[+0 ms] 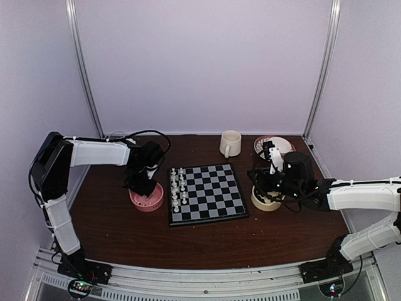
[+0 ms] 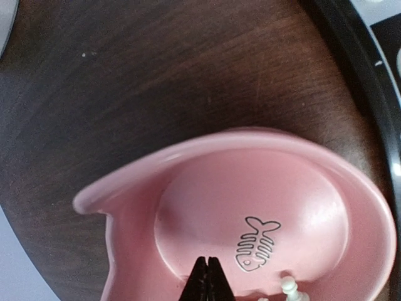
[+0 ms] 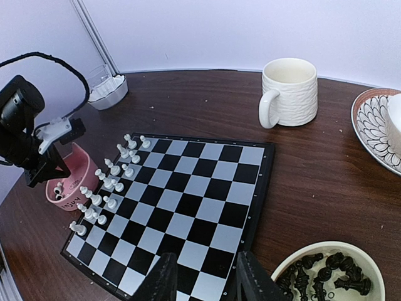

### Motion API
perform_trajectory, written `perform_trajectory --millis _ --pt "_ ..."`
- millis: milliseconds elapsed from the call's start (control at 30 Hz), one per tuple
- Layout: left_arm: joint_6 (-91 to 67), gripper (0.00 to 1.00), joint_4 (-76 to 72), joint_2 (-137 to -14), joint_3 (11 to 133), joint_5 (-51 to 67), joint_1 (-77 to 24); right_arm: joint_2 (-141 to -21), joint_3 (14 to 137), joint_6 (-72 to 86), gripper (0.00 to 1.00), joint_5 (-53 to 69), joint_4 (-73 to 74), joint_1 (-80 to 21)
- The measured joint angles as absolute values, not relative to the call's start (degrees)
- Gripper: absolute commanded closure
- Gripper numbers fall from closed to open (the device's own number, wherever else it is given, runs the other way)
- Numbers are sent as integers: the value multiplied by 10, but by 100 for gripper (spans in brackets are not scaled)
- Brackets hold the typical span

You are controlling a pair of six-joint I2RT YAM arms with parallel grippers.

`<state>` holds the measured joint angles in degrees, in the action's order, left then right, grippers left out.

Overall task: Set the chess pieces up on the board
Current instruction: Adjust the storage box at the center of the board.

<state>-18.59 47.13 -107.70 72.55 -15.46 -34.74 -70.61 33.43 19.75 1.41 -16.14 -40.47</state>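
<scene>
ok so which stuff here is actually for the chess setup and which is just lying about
For the job: board, white pieces, pink bowl, black pieces, cream bowl.
Just lying about: mug, patterned plate, small white dish.

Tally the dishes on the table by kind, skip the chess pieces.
Bowls: 2, pink bowl and cream bowl
Mugs: 1, cream mug
Plates: 1, patterned plate
Small dishes: 1, white fluted dish
Total: 5
White item on the plate, cut off, not counted.
</scene>
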Motion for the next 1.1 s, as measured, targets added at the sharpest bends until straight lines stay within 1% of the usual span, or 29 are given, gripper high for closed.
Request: perform_trajectory --millis 167,233,333,433,633,833,867,933,1033,1100 --pt "-185 95 458 -1036 726 -152 -347 -699 334 197 65 14 -160 -405" --pt "-185 90 452 -1015 726 -149 -347 -691 334 197 65 14 -160 -405" --pt "-184 73 447 -997 725 -141 -347 -682 334 197 65 14 -160 -405" --pt "-186 67 432 -989 714 -125 -347 -681 334 197 65 14 -160 -405" --pt "-187 66 409 -988 686 -97 -347 -680 334 197 65 14 -160 -405" --pt "-185 63 388 -997 690 -67 -347 -676 334 196 65 14 -160 -405" --pt "-185 61 389 -999 691 -66 -347 -673 334 196 65 14 -160 -405" --pt "-186 55 391 -1001 691 -69 -347 -668 334 195 64 14 -160 -405" --pt "-188 41 388 -988 685 -91 -347 -666 334 195 65 14 -160 -405" --pt "-190 38 389 -962 669 -115 -347 -666 334 195 65 14 -160 -405"
